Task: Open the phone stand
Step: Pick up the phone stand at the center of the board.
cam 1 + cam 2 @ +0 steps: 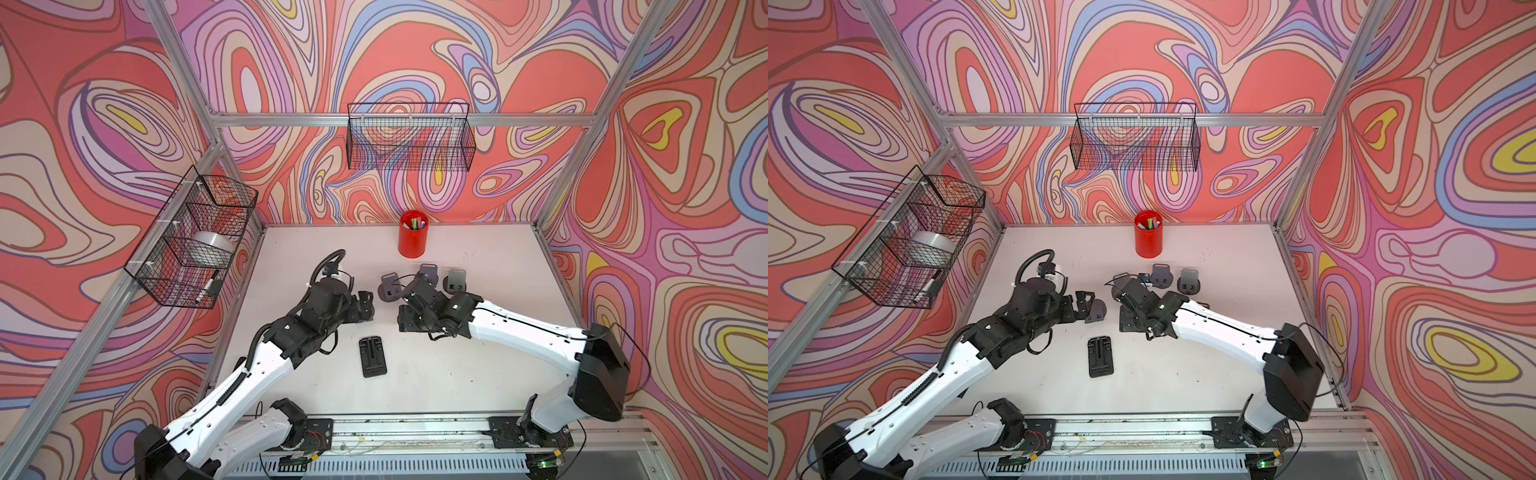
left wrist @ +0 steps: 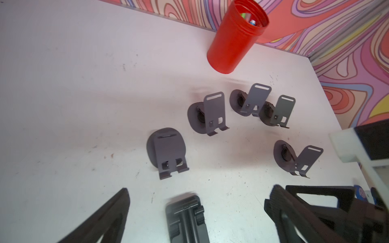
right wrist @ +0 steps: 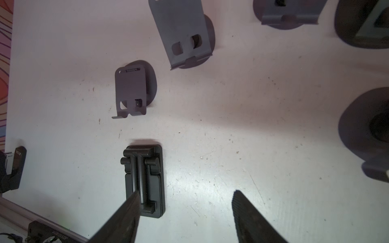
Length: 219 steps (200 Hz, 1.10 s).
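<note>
Phone stand [image 1: 372, 356] | folded flat | long axis front-to-back | hinge end rearward

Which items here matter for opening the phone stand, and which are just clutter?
Job: black folded stand; left gripper, right gripper, both open, empty; grey stands, propped open.
Clutter: red pen cup; back wire basket; side wire basket with tape roll, marker.

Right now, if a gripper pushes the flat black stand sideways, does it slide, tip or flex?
It likely slides rather than tips: the black stand lies flat and low on the white table. It is probably stiff, since it looks like moulded plastic. The folded arm sits on hinge pins at one end, so lifting by it may swing it open.
</note>
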{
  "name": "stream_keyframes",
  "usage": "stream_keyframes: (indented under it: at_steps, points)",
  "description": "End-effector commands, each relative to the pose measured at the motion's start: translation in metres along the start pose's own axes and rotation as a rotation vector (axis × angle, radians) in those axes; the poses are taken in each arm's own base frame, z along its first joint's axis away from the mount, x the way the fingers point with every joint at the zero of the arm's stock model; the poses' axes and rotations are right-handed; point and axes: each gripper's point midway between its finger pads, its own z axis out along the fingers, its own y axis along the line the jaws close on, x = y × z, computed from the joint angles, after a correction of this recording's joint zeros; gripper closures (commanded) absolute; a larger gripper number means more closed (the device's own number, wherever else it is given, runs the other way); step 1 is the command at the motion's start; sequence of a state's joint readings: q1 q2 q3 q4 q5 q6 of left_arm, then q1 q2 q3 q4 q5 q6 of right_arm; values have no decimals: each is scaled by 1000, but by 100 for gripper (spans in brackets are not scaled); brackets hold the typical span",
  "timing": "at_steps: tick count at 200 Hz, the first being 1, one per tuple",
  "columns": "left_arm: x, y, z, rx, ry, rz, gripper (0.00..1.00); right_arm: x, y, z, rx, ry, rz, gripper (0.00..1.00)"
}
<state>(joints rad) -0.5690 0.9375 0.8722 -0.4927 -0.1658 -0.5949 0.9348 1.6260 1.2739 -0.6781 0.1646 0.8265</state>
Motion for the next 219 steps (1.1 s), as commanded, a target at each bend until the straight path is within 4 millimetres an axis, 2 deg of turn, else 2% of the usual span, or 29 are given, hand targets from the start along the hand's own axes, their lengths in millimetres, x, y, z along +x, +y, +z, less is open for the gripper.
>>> stream_keyframes:
  at_steps: [1,18,21,41,75,109,139,160,182,219]
  points:
    - [11,32,-15,-84,40,-31,0,-15,26,7,-16,-49,33,28]
    - [18,41,-19,-65,76,-94,0,-20,39,16,-12,-52,30,27]
    - [19,42,-19,-57,83,-104,0,-18,39,24,2,-40,24,27]
    - [24,48,-23,-35,102,-150,0,-22,53,45,11,-32,-8,27]
    - [25,53,-35,-17,40,-147,0,-30,70,84,44,-25,-78,23]
    - [35,57,-35,-26,65,-135,0,-37,88,112,31,-24,-120,17]
    - [37,57,-34,-26,72,-127,0,-38,92,137,66,11,-147,14]
    - [36,58,-37,-25,61,-108,0,-40,85,153,85,29,-136,14]
    - [34,61,-41,-38,50,-92,0,-40,76,160,124,42,-132,14]
    - [38,62,-41,-35,48,-99,0,-34,72,168,138,75,-152,15]
